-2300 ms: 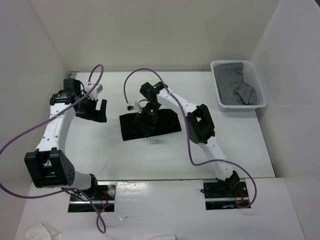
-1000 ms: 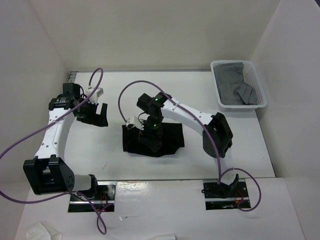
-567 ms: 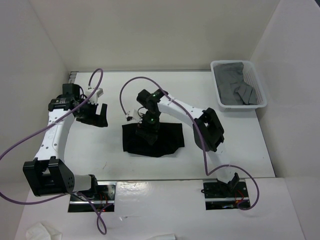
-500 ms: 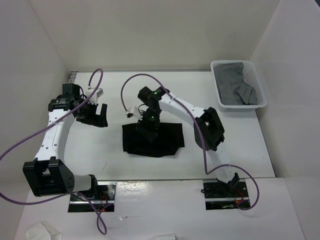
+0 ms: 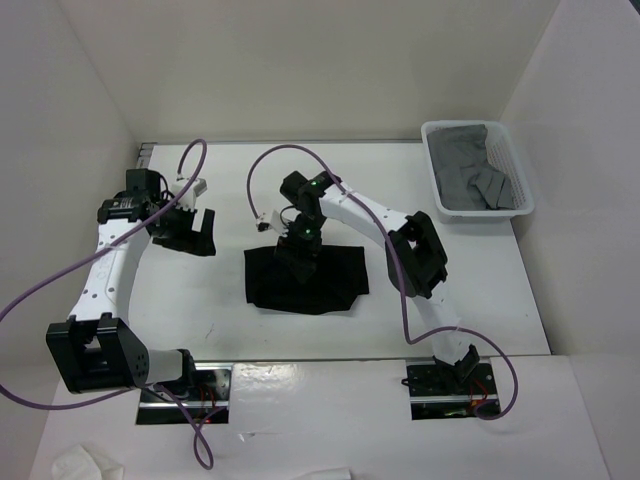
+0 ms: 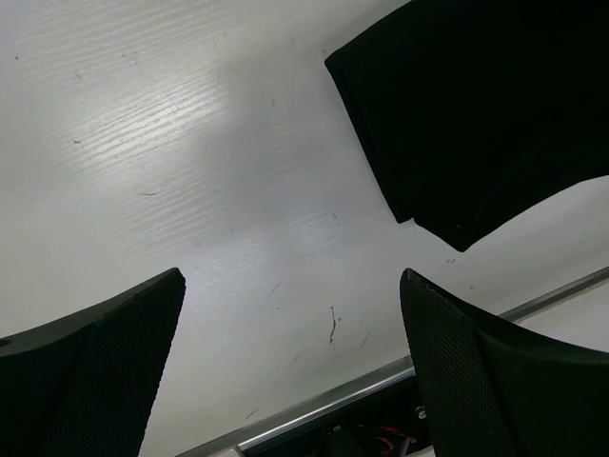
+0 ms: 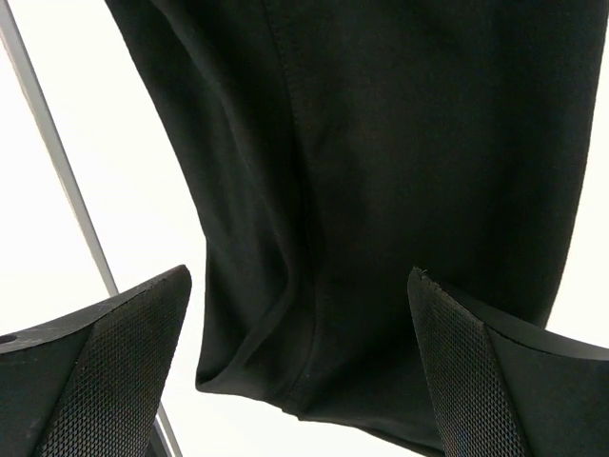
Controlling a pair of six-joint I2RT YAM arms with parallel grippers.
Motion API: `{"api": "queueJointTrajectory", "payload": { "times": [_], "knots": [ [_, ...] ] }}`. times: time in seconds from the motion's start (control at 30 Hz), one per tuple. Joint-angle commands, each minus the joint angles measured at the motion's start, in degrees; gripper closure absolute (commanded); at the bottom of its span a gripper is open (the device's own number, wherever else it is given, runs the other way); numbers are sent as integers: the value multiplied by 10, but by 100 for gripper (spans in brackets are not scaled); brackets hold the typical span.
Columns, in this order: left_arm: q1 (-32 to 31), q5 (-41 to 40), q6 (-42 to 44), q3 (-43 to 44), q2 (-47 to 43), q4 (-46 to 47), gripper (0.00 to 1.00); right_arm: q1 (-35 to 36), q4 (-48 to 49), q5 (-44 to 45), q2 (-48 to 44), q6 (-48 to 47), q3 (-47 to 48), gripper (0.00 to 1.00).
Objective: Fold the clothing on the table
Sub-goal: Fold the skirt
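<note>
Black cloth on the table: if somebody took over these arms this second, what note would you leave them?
Left gripper: open, empty, over bare table left of the cloth.
Right gripper: open, empty, above the cloth's middle.
The cloth lies flat mid-table, a compact rectangle with layered edges.
Basket: far right corner, grey clothes inside.
Done: the cloth looks folded at least once and is released.
Left: probably check whether it needs another fold or tidying; the grey clothes may come next.
</note>
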Motion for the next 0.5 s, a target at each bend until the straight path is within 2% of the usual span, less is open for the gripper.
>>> {"api": "queueJointTrajectory", "payload": {
  "times": [0.0,0.47],
  "knots": [
    [3,3,13,-3,-14,5,0,-1,-12,-28,-3,-9,3,1],
    [3,3,24,-20,-20,-1,0,17,-68,-56,9,-53,-20,1]
  ]
}}
